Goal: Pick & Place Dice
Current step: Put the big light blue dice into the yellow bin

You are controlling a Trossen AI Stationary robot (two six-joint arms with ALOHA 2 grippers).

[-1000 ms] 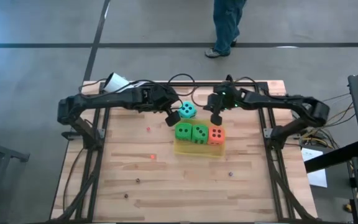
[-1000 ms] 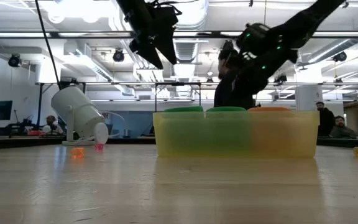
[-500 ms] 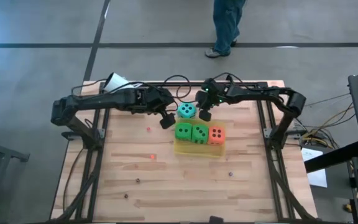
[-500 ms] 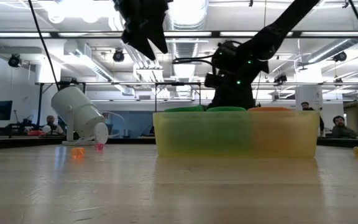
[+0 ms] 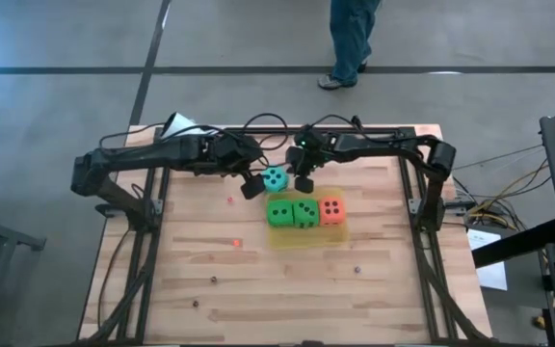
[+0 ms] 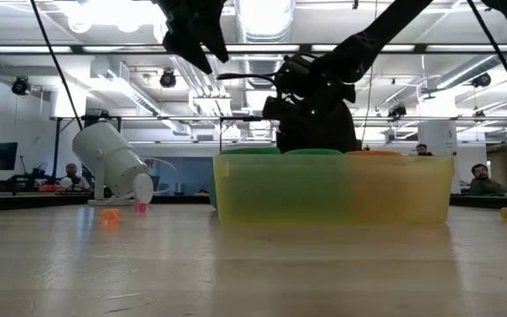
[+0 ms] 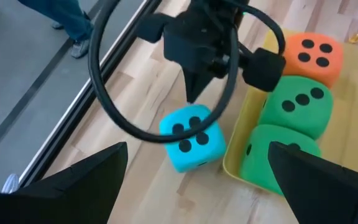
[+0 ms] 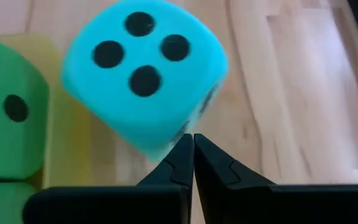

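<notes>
A robotics lab or open workshop hall. The wooden surface (image 5: pixel 258 280) stands on grey concrete floor (image 5: pixel 56 116), with exposed ceiling ducts (image 6: pixel 130 66) and strip lights overhead. People sit at desks (image 6: pixel 478 180) beyond the surface's far edge.

I'm looking down on a pale wooden slat table (image 5: pixel 210 280). A yellow tray (image 5: pixel 306 234) is sitting near its centre, and the teal die (image 5: pixel 275 178) is resting on the boards just off the tray's 11 o'clock corner. A white cylinder camera (image 6: pixel 113 163) is lying tilted toward the table's 10 o'clock corner.
</notes>
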